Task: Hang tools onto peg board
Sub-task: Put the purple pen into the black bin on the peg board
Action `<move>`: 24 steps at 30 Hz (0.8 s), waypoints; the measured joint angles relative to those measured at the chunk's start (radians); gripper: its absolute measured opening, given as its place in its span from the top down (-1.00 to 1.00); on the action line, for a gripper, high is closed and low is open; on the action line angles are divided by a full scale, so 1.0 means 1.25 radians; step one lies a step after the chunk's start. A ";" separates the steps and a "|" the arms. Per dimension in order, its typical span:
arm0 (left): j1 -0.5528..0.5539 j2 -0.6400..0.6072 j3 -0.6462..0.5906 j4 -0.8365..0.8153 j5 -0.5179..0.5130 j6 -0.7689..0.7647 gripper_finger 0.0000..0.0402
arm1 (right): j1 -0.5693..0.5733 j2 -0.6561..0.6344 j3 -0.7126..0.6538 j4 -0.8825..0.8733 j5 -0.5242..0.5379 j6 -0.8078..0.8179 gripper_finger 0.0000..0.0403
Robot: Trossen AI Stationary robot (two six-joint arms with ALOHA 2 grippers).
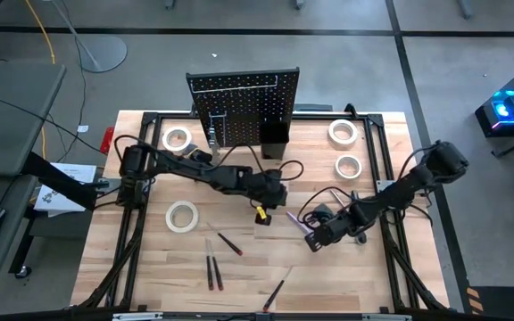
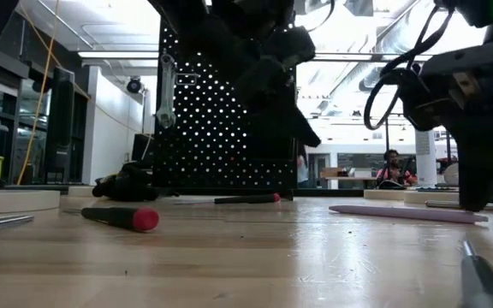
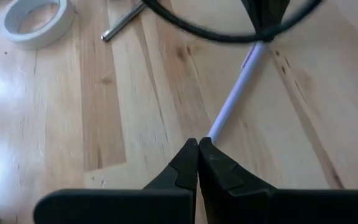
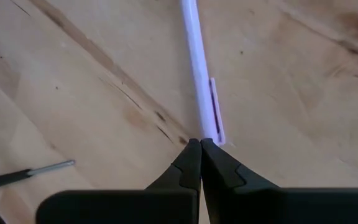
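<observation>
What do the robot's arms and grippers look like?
Both arms are dark and jointed with looping black cables. The left gripper and right gripper each have two matte black, wedge-shaped fingers. A yellow mark shows by the left wrist.

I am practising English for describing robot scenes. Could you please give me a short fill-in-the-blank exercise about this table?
1. The tape rolls lying on the table number ____.
2. The fingers of the left gripper are ____.
3. The slim tool in front of the right gripper is ____ in colour.
4. The peg board stands at the ____ edge of the table.

Missing words: four; shut; purple; far
</observation>
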 joint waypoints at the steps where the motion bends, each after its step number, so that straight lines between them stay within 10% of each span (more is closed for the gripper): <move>1: 0.001 0.004 0.006 0.001 0.001 0.000 1.00 | 0.000 0.005 0.000 0.003 -0.001 0.000 1.00; 24: 0.001 0.020 0.022 0.088 -0.004 0.070 0.97 | 0.003 0.084 0.004 0.020 -0.035 -0.006 1.00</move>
